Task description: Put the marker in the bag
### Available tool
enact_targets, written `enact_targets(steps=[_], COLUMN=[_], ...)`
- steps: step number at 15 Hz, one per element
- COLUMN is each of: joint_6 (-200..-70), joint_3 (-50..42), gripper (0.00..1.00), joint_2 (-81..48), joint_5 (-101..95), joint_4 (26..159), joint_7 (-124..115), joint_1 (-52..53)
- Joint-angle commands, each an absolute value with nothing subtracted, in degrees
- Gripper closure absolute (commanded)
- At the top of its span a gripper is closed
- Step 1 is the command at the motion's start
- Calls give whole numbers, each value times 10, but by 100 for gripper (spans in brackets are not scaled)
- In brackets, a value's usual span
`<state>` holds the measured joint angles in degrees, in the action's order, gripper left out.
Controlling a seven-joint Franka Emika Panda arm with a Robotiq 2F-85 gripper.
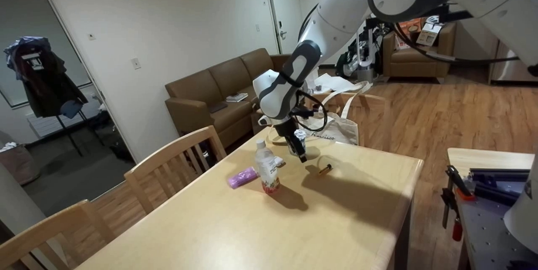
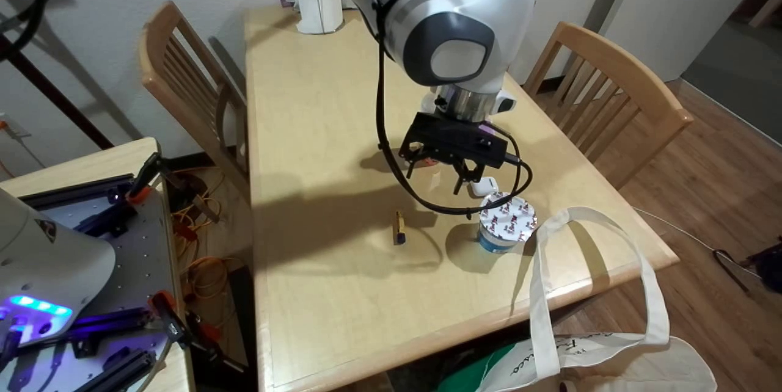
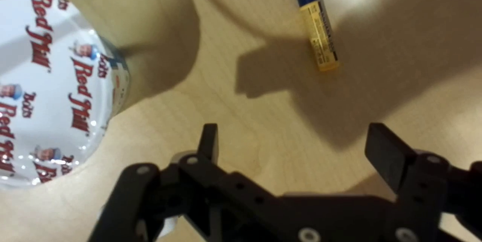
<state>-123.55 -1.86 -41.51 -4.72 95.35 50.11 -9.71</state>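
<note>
The fingers [image 3: 388,157] are hanging wide apart; in the wrist view, the yellow stick [image 3: 319,31] is lying ahead, pointing their way.

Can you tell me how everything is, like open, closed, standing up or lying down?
Black two-fingered gripper: open, empty.
Short yellow marker with blue cap: lying down, capped.
Tall plastic bottle with white cap: upright, capped.
Round tub with white printed foil top: upright, covered.
Cream canvas tote bag: straps raised.
Shiny purple packet: lying down; can't tell if opened.

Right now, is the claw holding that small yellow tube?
No, the claw is open and the yellow tube lies apart from it on the table.
</note>
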Motion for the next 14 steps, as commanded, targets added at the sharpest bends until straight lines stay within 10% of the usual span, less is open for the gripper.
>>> enact_targets(steps=[1, 14], joint_6=[-1162, -1284], joint_3=[-26, 18], gripper=[0, 0], joint_2=[-399, -434], joint_5=[-73, 1], joint_4=[956, 1001], joint_7=[482, 508], joint_1=[-96, -143])
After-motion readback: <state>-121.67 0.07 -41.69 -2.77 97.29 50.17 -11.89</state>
